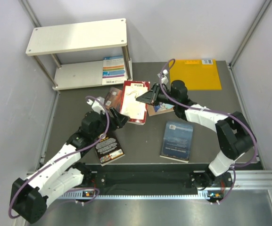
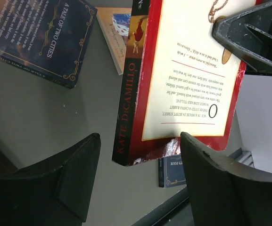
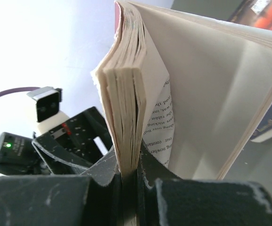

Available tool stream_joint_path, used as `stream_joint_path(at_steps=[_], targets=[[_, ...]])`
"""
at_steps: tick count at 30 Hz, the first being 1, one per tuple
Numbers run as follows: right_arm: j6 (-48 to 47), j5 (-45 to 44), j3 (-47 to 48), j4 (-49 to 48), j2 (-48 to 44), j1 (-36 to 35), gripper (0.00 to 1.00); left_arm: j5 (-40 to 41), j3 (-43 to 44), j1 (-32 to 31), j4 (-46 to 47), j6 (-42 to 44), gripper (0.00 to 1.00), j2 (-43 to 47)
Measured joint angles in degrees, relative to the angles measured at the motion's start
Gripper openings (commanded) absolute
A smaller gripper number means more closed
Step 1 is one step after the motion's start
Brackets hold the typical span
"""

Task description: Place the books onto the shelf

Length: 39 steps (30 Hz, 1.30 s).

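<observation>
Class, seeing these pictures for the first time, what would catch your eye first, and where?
The red-and-white book held up over mid-table, pages pinched by the right gripper, the left gripper open near its lower end. Then the bright orange sheet at the far right, and the white shelf far left with a striped book on its lower board.

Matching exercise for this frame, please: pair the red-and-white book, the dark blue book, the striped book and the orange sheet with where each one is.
Things:
1. red-and-white book
2. dark blue book
3. striped book
4. orange sheet

Places:
a. on the lower board of the shelf
b. flat at the back right corner of the table
c. clamped in the right gripper, raised
d. flat on the table near its front edge

Pairs: 1-c, 2-d, 3-a, 4-b
</observation>
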State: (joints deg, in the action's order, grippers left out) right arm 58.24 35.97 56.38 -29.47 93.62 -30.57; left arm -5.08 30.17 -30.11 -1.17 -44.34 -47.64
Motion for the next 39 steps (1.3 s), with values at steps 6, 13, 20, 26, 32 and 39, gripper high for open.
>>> stream_joint_path(at_steps=[6,13,20,26,32,39], targets=[[4.00,2.14,-0.02,-5.79,2.64,0.00,0.00,0.26,-2.34,0.00,3.48,-1.09,0.73,-0.17],[6.19,3.19,-0.24,-8.50,3.32,0.11,0.00,1.66,-3.32,-0.02,7.50,-2.27,0.42,-0.33],[8.02,3.13,-2.14,-11.65,3.52,0.68,0.04,1.38,-3.26,-0.35,9.79,-2.14,0.00,-0.26],[7.56,3.10,-2.82,-11.28,3.65,0.81,0.48,2.82,-3.26,-0.70,8.52,-2.51,0.00,0.17],[4.90,2.91,-3.17,-9.22,3.65,0.90,0.64,10.45,-2.62,-0.63,3.32,-1.99,0.00,0.96],[-1.11,1.38,-3.48,-1.07,2.73,1.09,0.74,15.89,5.14,0.74,-3.50,2.32,0.00,-7.04]])
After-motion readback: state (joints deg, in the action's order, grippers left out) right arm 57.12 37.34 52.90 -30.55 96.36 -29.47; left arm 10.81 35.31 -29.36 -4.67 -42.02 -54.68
